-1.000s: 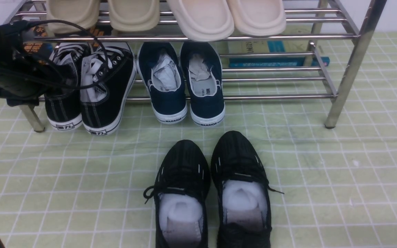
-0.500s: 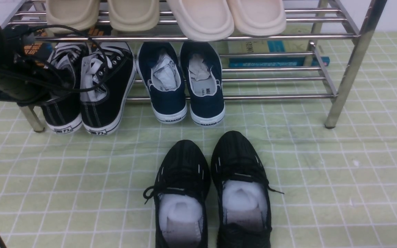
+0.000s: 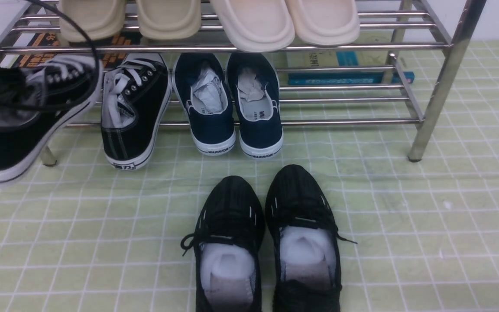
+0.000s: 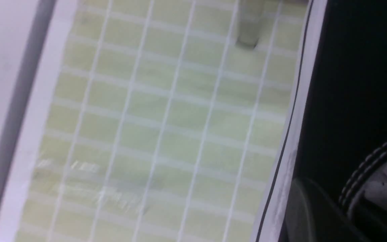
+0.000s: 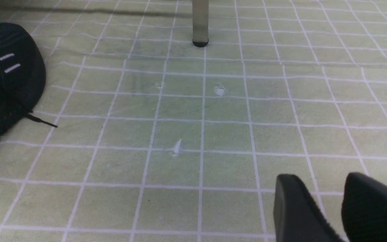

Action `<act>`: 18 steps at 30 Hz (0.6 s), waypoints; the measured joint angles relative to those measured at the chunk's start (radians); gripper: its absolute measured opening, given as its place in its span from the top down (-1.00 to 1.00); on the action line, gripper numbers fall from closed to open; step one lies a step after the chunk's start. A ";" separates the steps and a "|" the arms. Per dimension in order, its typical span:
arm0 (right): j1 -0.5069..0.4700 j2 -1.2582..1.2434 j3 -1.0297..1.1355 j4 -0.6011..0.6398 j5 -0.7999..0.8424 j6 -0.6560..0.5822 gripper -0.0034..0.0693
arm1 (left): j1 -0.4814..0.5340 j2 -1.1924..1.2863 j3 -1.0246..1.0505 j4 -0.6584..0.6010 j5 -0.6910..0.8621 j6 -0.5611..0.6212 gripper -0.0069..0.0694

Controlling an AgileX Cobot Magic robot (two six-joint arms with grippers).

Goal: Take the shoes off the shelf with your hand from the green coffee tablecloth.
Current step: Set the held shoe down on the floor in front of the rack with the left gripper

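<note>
Black mesh sneakers sitting at the tablecloth's near edge. Left gripper clenching one black canvas sneaker — hanging tilted off the rack's left front corner. Its mate is resting on the lower tier, left end — navy slip-ons sitting beside it. Right gripper is holding nothing, fingers apart.

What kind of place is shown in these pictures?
Probably an indoor robot test setup arranged like a shoe storage area: a chrome rack holds footwear, a green checked cloth lies beneath, and an end effector appears.
</note>
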 joint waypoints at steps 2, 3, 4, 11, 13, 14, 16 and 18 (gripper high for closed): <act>0.000 0.000 0.000 0.000 0.000 0.000 0.26 | 0.000 -0.044 0.000 0.025 0.079 -0.020 0.79; 0.000 0.000 0.000 0.000 0.000 0.000 0.26 | 0.000 -0.049 0.000 0.027 0.086 -0.023 0.79; 0.000 0.000 0.000 0.000 0.000 0.000 0.26 | 0.000 -0.068 0.000 0.033 0.110 -0.036 0.79; 0.000 0.000 0.000 0.000 0.000 0.000 0.26 | 0.000 -0.204 0.070 0.022 0.175 -0.094 0.79; 0.000 0.000 0.000 0.000 0.000 0.000 0.26 | 0.000 -0.223 0.106 0.009 0.175 -0.100 0.79; 0.000 0.000 0.000 0.000 0.000 0.000 0.26 | 0.000 -0.242 0.156 -0.010 0.175 -0.104 0.79; 0.000 0.000 0.000 0.000 0.000 0.000 0.26 | 0.000 -0.258 0.211 -0.033 0.175 -0.105 0.79; 0.000 0.000 0.000 0.000 0.000 0.000 0.25 | 0.000 -0.280 0.316 -0.086 0.175 -0.105 0.79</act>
